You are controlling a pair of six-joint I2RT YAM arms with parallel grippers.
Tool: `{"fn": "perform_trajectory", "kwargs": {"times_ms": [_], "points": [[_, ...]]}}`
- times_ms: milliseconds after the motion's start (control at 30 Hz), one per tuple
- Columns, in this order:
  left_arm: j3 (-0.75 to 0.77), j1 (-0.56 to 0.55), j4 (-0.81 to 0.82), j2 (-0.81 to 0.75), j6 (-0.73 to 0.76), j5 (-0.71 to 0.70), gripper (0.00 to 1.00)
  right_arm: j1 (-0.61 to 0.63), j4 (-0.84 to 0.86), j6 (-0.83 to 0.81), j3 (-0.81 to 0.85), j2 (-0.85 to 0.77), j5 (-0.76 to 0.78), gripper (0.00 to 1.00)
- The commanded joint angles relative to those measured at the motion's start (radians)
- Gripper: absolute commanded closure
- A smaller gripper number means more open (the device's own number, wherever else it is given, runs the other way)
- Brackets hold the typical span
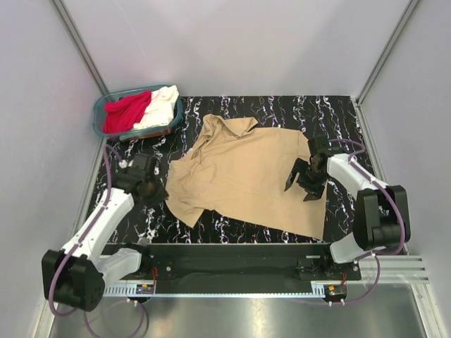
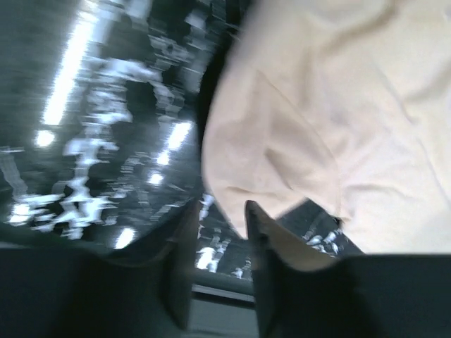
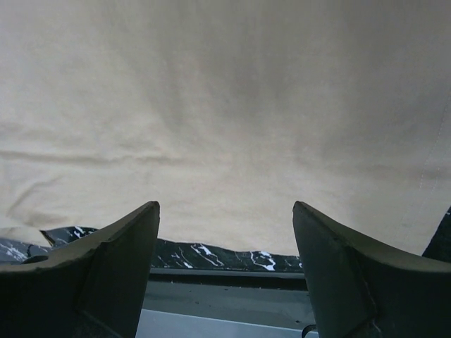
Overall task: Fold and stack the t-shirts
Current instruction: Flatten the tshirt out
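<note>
A teal plastic basket (image 1: 97,118) sits in the upper left of the overhead view, at the far left corner of a black tabletop (image 1: 338,120) veined with white marbling. Pale grey walls (image 1: 239,42) close in the back and both sides, with slim metal posts (image 1: 77,39) at the corners. Near the bottom of the frame runs a slotted aluminium rail (image 1: 232,290), and below it lies a shiny metal surface (image 1: 232,317).
</note>
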Motion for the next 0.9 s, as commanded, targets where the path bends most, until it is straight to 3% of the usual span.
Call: {"fn": "perform_trajectory", "kwargs": {"times_ms": [0, 133, 200, 233, 300, 500, 867], "points": [[0.039, 0.074, -0.150, -0.039, 0.064, -0.097, 0.60, 0.000, 0.034, 0.011, 0.081, 0.046, 0.049, 0.17], [0.112, 0.074, -0.143, -0.073, 0.094, -0.142, 0.52, 0.000, 0.025, -0.003, 0.104, 0.076, 0.084, 0.17], [0.103, 0.074, 0.043, -0.082, 0.169, -0.005, 0.51, -0.002, 0.020, -0.012, 0.105, 0.083, 0.116, 0.17], [0.089, 0.065, 0.098, -0.060, 0.163, 0.128, 0.51, -0.002, 0.022, -0.021, 0.104, 0.083, 0.125, 0.17], [0.099, 0.032, 0.193, 0.006, 0.124, 0.192, 0.50, -0.002, 0.022, -0.032, 0.108, 0.099, 0.153, 0.18], [0.265, -0.168, 0.282, 0.409, 0.101, 0.188, 0.44, -0.003, 0.072, -0.048, 0.124, 0.165, 0.200, 0.25], [0.572, -0.139, 0.296, 0.896, 0.084, 0.149, 0.42, -0.003, 0.137, -0.104, 0.298, 0.411, 0.250, 0.25]]}}
